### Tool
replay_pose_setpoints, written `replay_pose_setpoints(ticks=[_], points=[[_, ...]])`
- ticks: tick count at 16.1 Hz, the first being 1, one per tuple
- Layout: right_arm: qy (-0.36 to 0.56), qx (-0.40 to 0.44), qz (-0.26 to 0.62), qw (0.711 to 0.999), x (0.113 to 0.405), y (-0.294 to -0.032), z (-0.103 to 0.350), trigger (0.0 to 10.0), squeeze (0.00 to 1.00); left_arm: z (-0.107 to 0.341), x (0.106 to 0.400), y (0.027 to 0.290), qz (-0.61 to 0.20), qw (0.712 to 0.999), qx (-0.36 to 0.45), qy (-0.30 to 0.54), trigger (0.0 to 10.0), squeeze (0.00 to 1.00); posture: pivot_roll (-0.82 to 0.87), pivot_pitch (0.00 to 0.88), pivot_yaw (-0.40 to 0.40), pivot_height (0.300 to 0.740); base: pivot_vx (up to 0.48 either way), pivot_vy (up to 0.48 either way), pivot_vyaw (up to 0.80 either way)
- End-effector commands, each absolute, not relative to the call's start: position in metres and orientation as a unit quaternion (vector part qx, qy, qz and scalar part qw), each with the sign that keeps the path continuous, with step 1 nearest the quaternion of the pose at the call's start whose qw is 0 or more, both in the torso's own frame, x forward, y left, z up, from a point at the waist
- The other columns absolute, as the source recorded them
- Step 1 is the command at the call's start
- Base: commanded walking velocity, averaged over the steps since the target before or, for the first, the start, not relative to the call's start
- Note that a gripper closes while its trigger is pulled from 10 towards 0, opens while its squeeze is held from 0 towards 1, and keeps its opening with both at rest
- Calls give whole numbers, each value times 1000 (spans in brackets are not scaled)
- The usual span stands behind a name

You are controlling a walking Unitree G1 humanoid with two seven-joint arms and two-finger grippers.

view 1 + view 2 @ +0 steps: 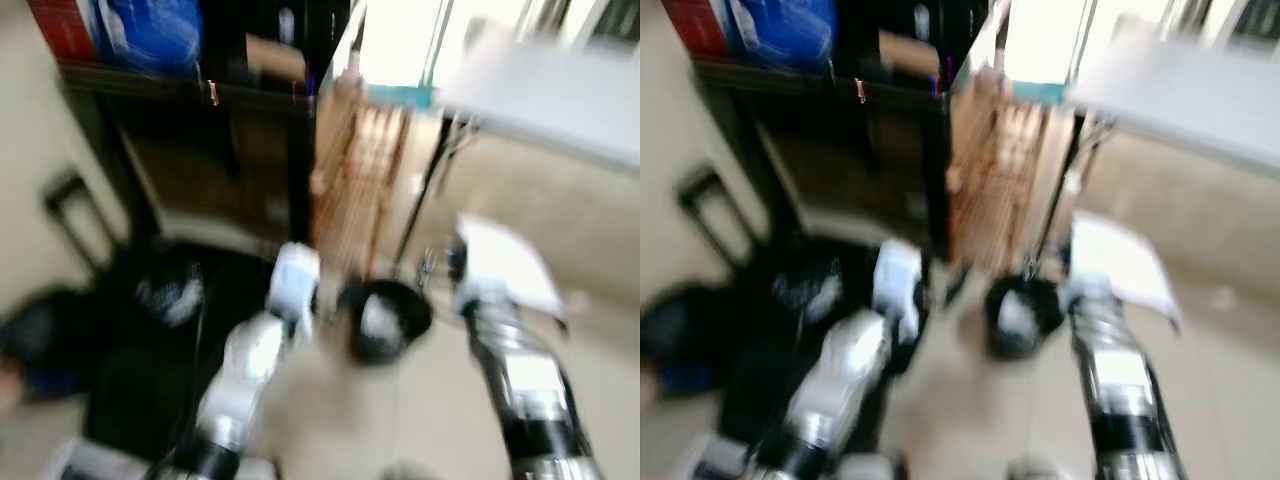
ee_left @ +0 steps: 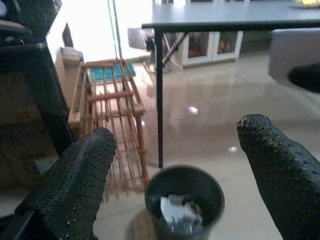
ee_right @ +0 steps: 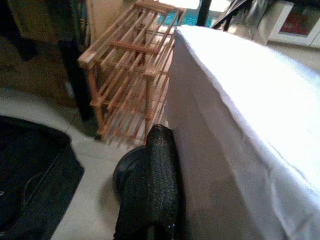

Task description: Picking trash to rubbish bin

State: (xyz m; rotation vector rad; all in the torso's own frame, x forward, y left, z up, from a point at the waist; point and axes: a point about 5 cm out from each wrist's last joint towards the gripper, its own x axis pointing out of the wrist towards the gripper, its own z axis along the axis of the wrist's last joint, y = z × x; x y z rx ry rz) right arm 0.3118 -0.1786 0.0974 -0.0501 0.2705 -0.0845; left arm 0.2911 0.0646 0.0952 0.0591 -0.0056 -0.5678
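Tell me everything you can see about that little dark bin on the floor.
The bin is a small, round, dark pot, plastic by its look, standing upright and open-topped on the glossy pale floor. Crumpled white and grey trash lies inside, well below the rim. It stands just in front of a wooden slatted rack and near a thin black table leg; whether it touches either cannot be told. The left gripper, fingers apart, is above and short of it, not touching.

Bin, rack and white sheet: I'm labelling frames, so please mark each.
bin (image 2: pixel 212 186), left wrist view, dark rim.
wooden rack (image 3: pixel 131 46), right wrist view, top slats.
white sheet (image 3: pixel 250 115), right wrist view, flat face.
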Motion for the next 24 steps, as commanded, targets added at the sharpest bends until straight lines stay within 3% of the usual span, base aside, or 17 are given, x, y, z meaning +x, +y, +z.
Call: replay_pose_setpoints(ticks=[1, 6, 10, 12, 24], points=[[143, -21, -58, 988, 306, -184, 92, 10000, 0, 102, 290, 61, -297, 954, 37, -13, 10000, 0, -94, 190, 21, 740, 480, 0, 0], [148, -6, -94, 985, 299, -189, 85, 10000, 0, 100, 285, 67, -336, 940, 64, -8, 10000, 0, -81, 227, 80, 740, 234, 0, 0], [154, -5, -56, 986, 307, -161, 81, 10000, 0, 94, 284, 88, -311, 947, 85, 4, 10000, 0, -30, 226, 31, 740, 0, 0, 0], [144, -32, -20, 989, 316, -151, 85, 10000, 0, 98, 282, 83, -297, 953, 66, -1, 10000, 0, -12, 220, 26, 740, 0, 0, 0], [70, -79, -19, 994, 336, -149, 111, 10000, 0, 121, 316, 71, -273, 959, 58, -45, 10000, 0, -51, 68, 69, 740, 0, 0, 0]])
